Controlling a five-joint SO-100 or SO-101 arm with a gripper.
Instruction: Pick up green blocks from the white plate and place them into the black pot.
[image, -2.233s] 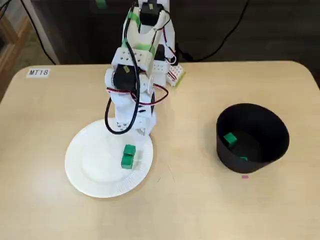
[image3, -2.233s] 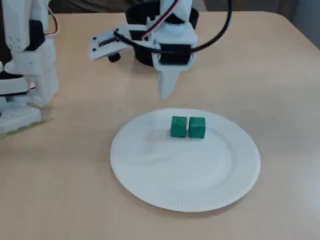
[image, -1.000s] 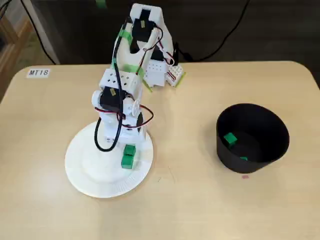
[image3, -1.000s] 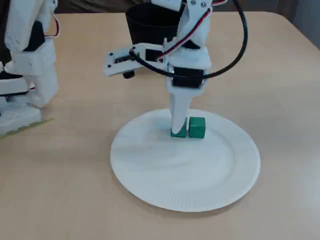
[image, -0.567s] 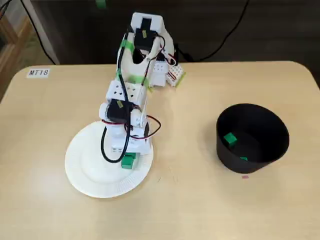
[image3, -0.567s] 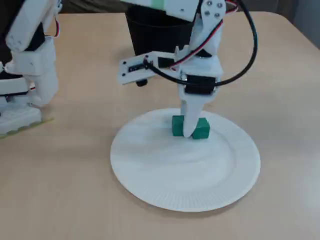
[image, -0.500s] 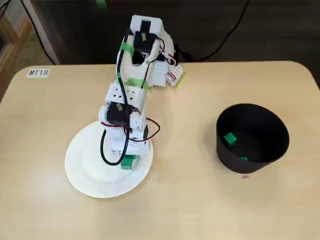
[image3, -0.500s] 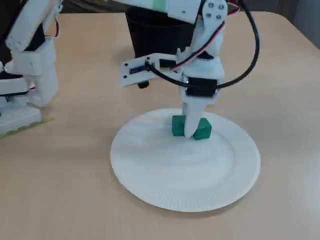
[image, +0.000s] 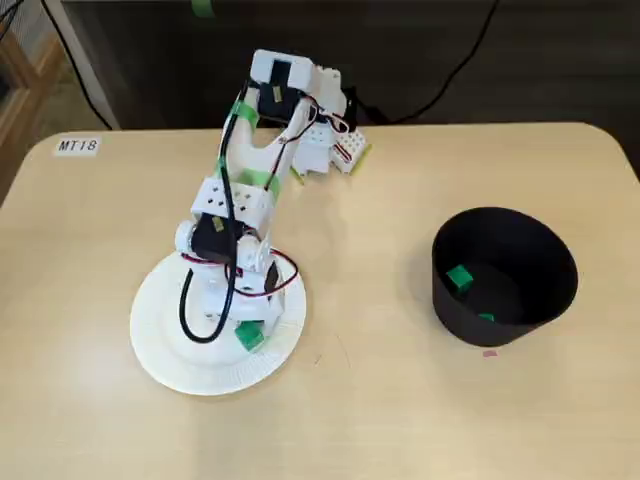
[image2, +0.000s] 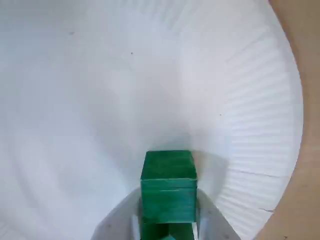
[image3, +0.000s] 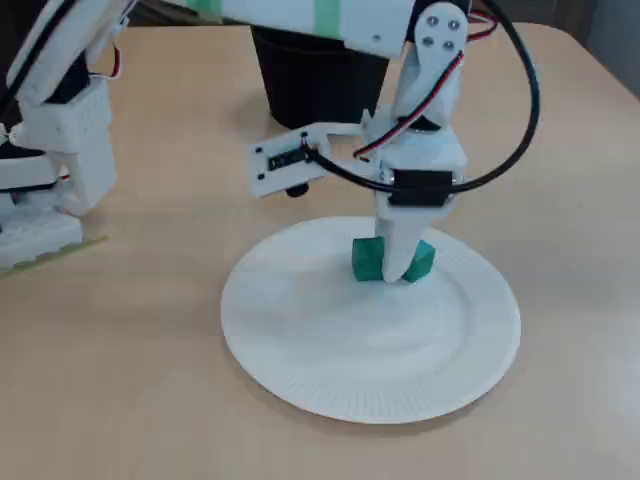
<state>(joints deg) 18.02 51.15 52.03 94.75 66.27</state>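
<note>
Pinching a green block (image2: 167, 172) on the white plate (image2: 75, 100), the pincer (image2: 169, 205) shows its grip most clearly in the wrist view.

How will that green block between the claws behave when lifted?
The green block has flat faces and square edges, so it probably won't roll. It looks rigid, likely keeping its shape in the gripper. Its smooth sheen might allow some slipping.

The arm (image: 245, 180) is boxy white printed plastic with black motors (image: 212, 238) in the joints, green tape (image: 240, 108) round the upper links, and a gripper (image2: 168, 199) with plain white fingers. In a fixed view a black cable (image3: 515, 110) loops at 3 o'clock of the wrist beside thin red wires (image3: 412, 108). Small screws (image3: 432, 18) dot the joint disc, and a labelled white bracket (image3: 300, 158) sits at 9 o'clock.
</note>
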